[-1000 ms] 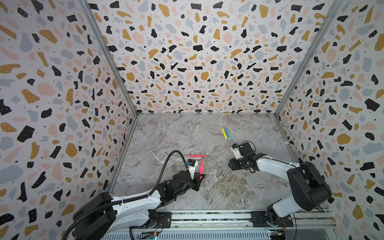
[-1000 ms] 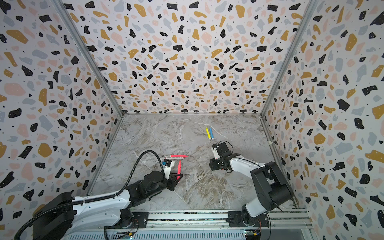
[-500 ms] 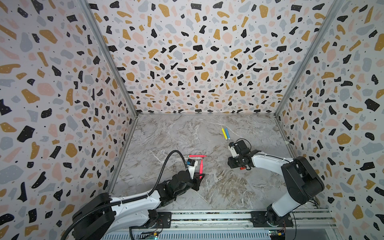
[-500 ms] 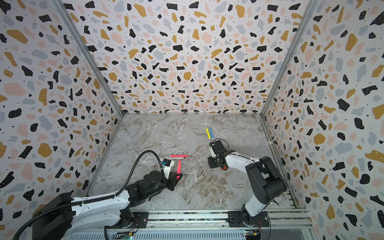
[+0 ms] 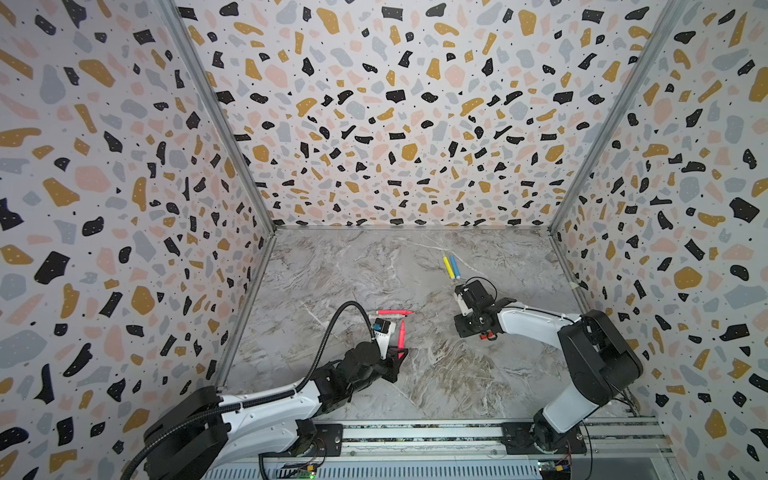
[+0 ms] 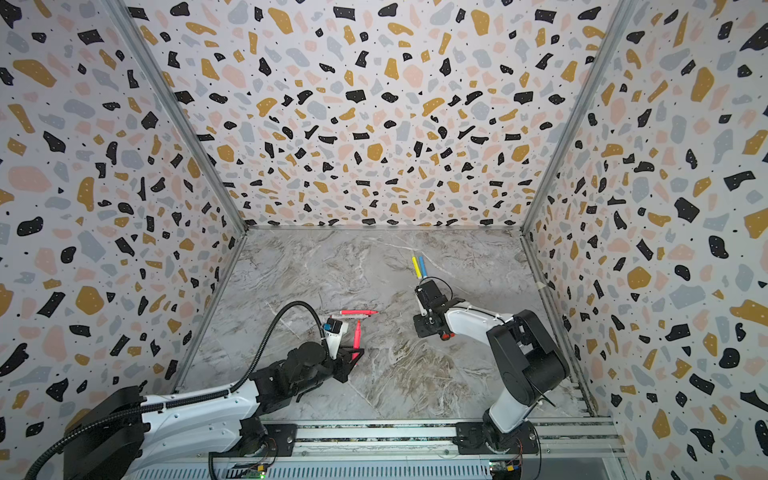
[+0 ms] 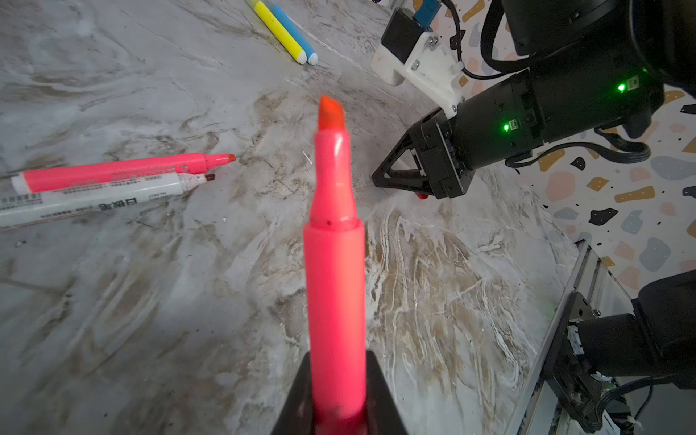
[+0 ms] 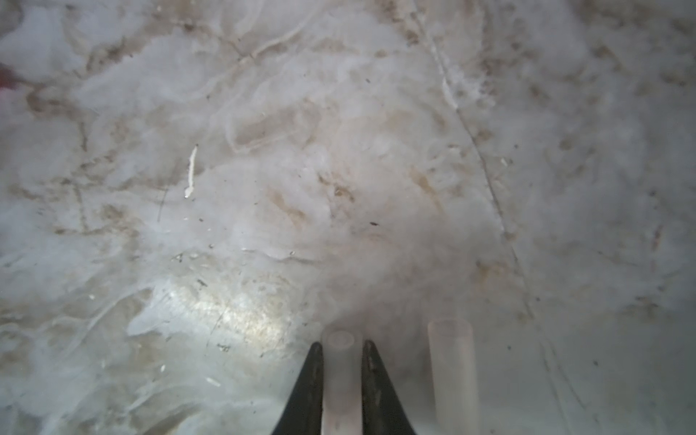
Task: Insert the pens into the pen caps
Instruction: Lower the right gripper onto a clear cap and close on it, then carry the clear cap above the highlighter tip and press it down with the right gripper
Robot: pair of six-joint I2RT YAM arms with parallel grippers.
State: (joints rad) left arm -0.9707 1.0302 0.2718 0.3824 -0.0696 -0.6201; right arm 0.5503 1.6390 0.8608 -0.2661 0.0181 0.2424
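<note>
- Left claw (image 7: pixel 336 380): clamped on a neon pink highlighter (image 7: pixel 335 271), its chisel tip bare and raised off the surface (image 7: pixel 150 301).
- Middle: a pink pen (image 7: pixel 113 173) and a white pen (image 7: pixel 94 197) lie side by side, uncapped.
- Right claw (image 8: pixel 342 348): closed on a pale translucent cap (image 8: pixel 341 380), low at the surface. The smooth tube may squirt out under the squeeze, or the claw may knock the second cap (image 8: pixel 452 369) just beside it.

The desk (image 7: pixel 150 301) looks like smooth marbled laminate with a soft sheen. The neon pink pen (image 7: pixel 335 282) is glossy plastic. The right pincer (image 8: pixel 342 344) has matt black fingers (image 8: pixel 307 388) around a frosted translucent cap (image 8: pixel 341 380). At the desk's 6 o'clock edge lies a bare metal rail (image 5: pixel 415 436).
</note>
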